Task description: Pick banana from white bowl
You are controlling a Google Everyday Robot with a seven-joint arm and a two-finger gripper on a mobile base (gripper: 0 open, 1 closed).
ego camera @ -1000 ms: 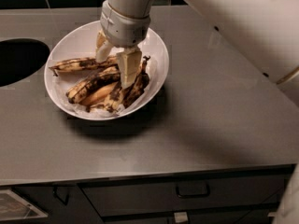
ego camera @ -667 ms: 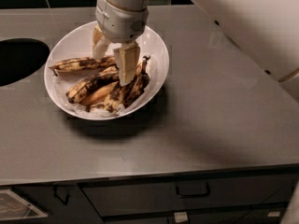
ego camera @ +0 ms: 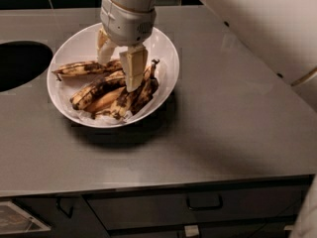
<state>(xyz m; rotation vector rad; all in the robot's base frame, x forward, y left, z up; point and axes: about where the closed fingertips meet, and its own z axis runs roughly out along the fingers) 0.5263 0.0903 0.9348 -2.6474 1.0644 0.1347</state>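
Observation:
A wide, shallow white bowl (ego camera: 74, 46) sits on the grey counter at upper left. It holds several brown-spotted bananas (ego camera: 96, 90) over crumpled white paper. My gripper (ego camera: 119, 71) hangs over the middle of the bowl, pointing down. Its two pale fingers (ego camera: 132, 68) are spread apart, one at the far side and one at the near side of the banana pile. The tips sit just above or against the bananas. Nothing is held between them.
The grey counter (ego camera: 223, 123) stretches right and forward of the bowl. A dark round hole (ego camera: 20, 63) is cut in the counter at the left. My white arm (ego camera: 257, 24) crosses the upper right. Drawers with handles (ego camera: 203, 202) run below the front edge.
The gripper has shifted slightly left and back over the bowl and stays open. The bananas have not moved.

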